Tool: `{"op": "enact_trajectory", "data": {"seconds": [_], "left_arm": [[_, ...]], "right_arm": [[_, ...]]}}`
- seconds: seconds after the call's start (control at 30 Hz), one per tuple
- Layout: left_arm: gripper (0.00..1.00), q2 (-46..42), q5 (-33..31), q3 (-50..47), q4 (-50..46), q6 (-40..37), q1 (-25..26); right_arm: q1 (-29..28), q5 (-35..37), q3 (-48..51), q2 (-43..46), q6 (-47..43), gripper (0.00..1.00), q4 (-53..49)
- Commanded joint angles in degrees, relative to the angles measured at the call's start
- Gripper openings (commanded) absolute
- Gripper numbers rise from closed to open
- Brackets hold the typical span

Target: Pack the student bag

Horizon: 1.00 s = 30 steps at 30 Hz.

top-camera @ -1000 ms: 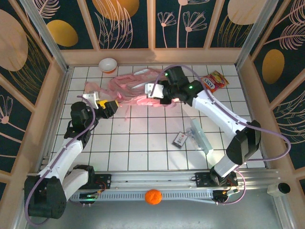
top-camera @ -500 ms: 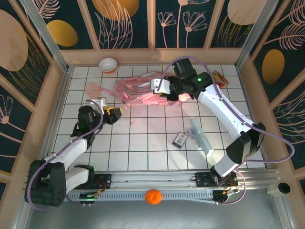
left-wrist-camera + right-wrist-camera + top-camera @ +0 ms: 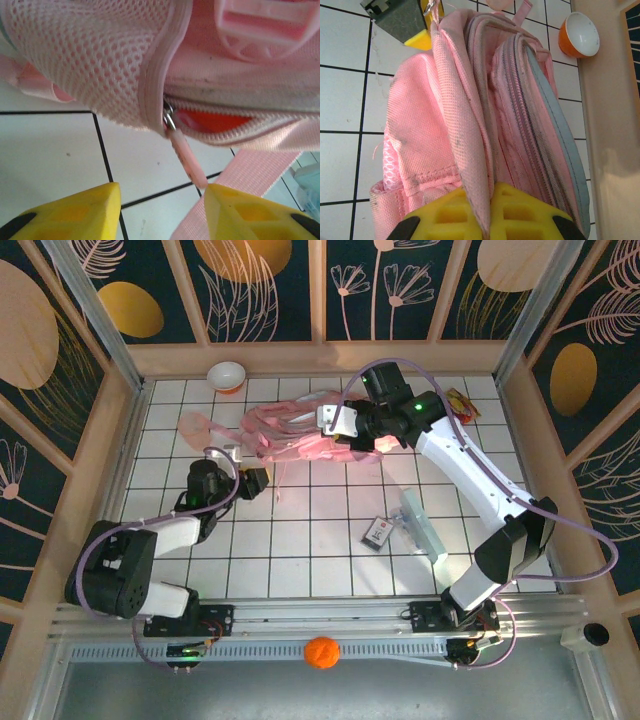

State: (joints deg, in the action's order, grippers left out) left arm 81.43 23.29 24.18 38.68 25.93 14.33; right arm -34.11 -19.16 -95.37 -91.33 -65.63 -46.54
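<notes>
Pink fabric of the student bag (image 3: 290,430), at the far middle of the table (image 3: 300,550), was clamped by the right gripper (image 3: 487,202); the left gripper (image 3: 162,200) was spread near the zipper pull (image 3: 185,157). Packing was judged barely begun.

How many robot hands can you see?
2. The left hand is open on the near side of the student bag, at its zipper pull. The right hand is shut on the bag's fabric, further right.
</notes>
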Motion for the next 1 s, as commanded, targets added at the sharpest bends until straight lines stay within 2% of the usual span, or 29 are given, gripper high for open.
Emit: {"op": "enact_trajectory", "data": {"seconds": [0.0, 0.13, 0.23, 0.27, 0.53, 0.73, 0.97], "left_arm": [[0.44, 3.22, -0.42, 3.31, 5.16, -1.38, 0.32], [0.29, 5.67, 0.52, 3.79, 6.83, -1.94, 0.32], [0.05, 4.95, 2.37, 3.5, 7.19, -2.06, 0.31], [0.0, 4.44, 3.56, 3.71, 6.43, -2.49, 0.28], [0.0, -3.97, 13.76, 5.34, -1.87, -6.81, 0.28], [0.0, -9.06, 21.72, 7.95, -8.51, -8.71, 0.34], [0.0, -10.98, 28.68, 15.53, -19.63, -13.65, 2.52]], "right_arm": [[0.01, -2.37, -3.18, 2.92, 1.22, 0.0, 6.2], [0.04, -1.25, -2.11, 3.21, 1.73, 0.0, 7.24], [0.17, 0.87, -1.46, 2.96, 3.38, 0.0, 8.25], [0.14, 1.85, -1.04, 2.83, 4.4, 0.0, 8.92], [-0.87, 11.8, 9.29, 3.76, 13.58, 0.0, 20.08], [-2.3, 15.33, 15.36, 3.72, 21.23, 0.0, 28.83], [-6.96, 18.99, 18.28, 0.81, 26.82, 0.0, 35.88]]}}
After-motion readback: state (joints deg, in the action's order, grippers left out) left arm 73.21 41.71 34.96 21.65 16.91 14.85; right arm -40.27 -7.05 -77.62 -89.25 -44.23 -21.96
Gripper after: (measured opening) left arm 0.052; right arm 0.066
